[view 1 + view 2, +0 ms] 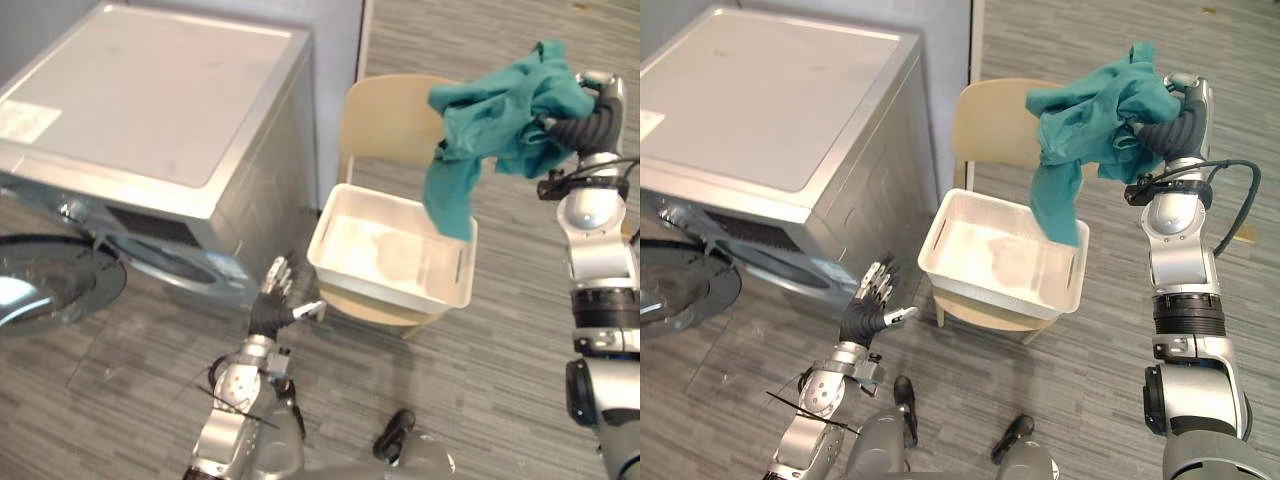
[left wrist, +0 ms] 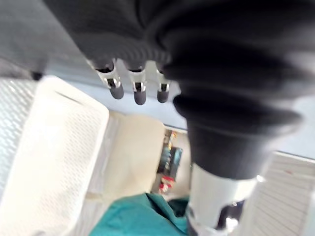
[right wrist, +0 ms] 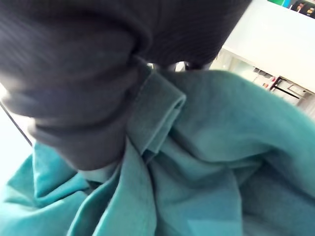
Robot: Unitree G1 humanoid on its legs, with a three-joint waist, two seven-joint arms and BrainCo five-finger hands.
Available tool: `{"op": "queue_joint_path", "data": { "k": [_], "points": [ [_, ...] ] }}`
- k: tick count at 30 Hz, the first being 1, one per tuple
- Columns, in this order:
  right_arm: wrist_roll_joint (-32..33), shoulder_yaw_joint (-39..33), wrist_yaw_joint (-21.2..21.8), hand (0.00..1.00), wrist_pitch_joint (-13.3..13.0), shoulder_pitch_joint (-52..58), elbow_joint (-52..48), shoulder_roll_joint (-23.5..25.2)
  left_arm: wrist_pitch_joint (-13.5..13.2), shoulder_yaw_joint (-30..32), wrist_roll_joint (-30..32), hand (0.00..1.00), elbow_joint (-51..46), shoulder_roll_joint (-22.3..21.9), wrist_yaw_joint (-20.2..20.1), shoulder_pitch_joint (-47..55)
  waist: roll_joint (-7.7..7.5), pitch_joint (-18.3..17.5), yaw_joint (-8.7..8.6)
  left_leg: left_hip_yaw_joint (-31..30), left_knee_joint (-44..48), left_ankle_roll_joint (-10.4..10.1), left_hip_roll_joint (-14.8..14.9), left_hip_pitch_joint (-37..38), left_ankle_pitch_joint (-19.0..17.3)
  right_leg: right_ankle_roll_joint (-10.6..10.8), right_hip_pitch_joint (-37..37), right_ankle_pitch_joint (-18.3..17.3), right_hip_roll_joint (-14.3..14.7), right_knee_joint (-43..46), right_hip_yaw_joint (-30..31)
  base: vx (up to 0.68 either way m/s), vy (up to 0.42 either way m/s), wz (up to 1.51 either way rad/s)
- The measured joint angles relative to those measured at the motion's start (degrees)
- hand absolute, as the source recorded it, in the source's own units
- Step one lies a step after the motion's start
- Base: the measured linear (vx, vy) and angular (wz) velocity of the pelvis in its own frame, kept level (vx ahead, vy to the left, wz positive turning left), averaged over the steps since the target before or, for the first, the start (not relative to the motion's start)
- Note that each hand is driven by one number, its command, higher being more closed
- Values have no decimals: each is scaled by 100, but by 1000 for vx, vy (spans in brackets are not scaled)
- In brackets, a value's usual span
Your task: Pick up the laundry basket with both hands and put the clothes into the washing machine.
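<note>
The teal garment [image 1: 500,110] is up in the air, bunched over your right hand [image 1: 1175,125] at about 1 o'clock from the white laundry basket [image 1: 390,290]. One long tail hangs down to the basket's far right corner, at or just inside the rim. The cloth covers that hand in its own wrist view too, so you cannot tell how it is closed on the garment, only that the garment hangs from it. The basket sits on the seat of a pale wooden chair [image 1: 385,115], not in your hands, so by my reading you are on the loading step, one piece at a time. The washing machine [image 1: 150,100] stands at 9 to 10 o'clock from the basket, its round door [image 1: 50,280] swung open and the drum mouth [image 1: 150,255] low on the front face. The next move calls for your left hand to come up to the garment while your right hand keeps it up over the basket. Your right arm stands almost vertical, forearm up and hand at the top. Your left hand [image 1: 275,295] is on the move, still low at 8 o'clock from the basket, fingers [image 2: 135,91] straight and spread, holding nothing.
</note>
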Motion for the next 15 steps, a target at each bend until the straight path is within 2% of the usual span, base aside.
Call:
{"op": "queue_joint_path", "data": {
  "k": [4, 8, 9, 12, 15],
  "points": [
    [179, 82, 282, 100, -29, 154, -400, 14, -6, -284, -76, 0, 8, -6, -54, -1028, 3, -202, -83, 166, -259, -10, -9, 230, 5, -15, 34, 204, 122, -326, 221, 20, 11, -34],
    [284, 354, 544, 100, -54, 260, -711, 220, -21, -295, -62, 0, 504, 3, 37, -2108, 33, -440, -332, 321, -619, -80, -72, 469, 100, -4, 83, 338, 187, -571, 371, 18, 12, -21],
    [284, 371, 602, 100, -54, 306, -786, 220, -7, -304, -68, 0, 663, -3, 44, -2296, 38, -469, -338, 341, -666, -83, -77, 496, 118, -5, 80, 352, 197, -593, 391, 25, 8, -17],
    [290, 560, 733, 100, -57, 349, -1000, 255, 112, -400, -198, 0, 1327, -19, 63, -3050, 38, -503, -400, 430, -882, -110, -94, 643, 207, -18, 79, 375, 224, -624, 466, 20, 2, -13],
    [439, 852, 893, 100, -47, 349, -1209, 381, 325, -673, -678, 0, 1978, 19, 58, -3582, 5, -549, -512, 433, -985, -122, -88, 668, 256, -49, 79, 416, 280, -708, 515, 27, -1, -3]
  ]
}}
